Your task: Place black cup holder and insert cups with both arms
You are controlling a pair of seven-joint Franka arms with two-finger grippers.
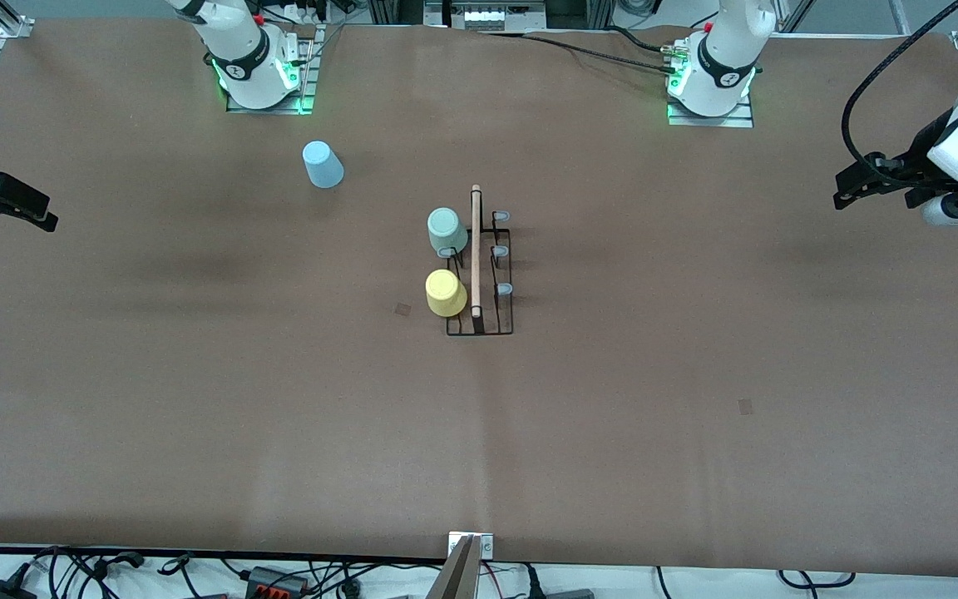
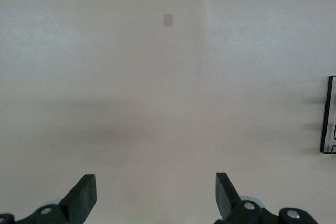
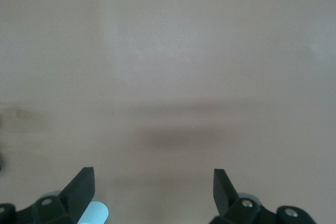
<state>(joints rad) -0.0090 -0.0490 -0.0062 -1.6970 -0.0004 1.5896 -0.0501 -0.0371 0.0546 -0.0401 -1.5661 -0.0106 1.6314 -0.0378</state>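
The black cup holder (image 1: 480, 320) stands mid-table with its wooden rod handle (image 1: 476, 249) on top. A sage green cup (image 1: 446, 230) and a yellow cup (image 1: 446, 292) sit upside down on pegs in the row toward the right arm's end. The three pegs (image 1: 501, 250) of the other row are bare. A light blue cup (image 1: 323, 164) stands upside down on the table, near the right arm's base. My left gripper (image 1: 843, 190) (image 2: 156, 182) is open and empty over its end of the table. My right gripper (image 1: 48, 214) (image 3: 154, 179) is open and empty over its end.
The holder's corner (image 2: 328, 114) shows at the edge of the left wrist view. A bit of the blue cup (image 3: 94, 213) shows in the right wrist view. Small tape patches (image 1: 402, 309) (image 1: 745, 406) mark the brown table cover. Cables lie along the front edge.
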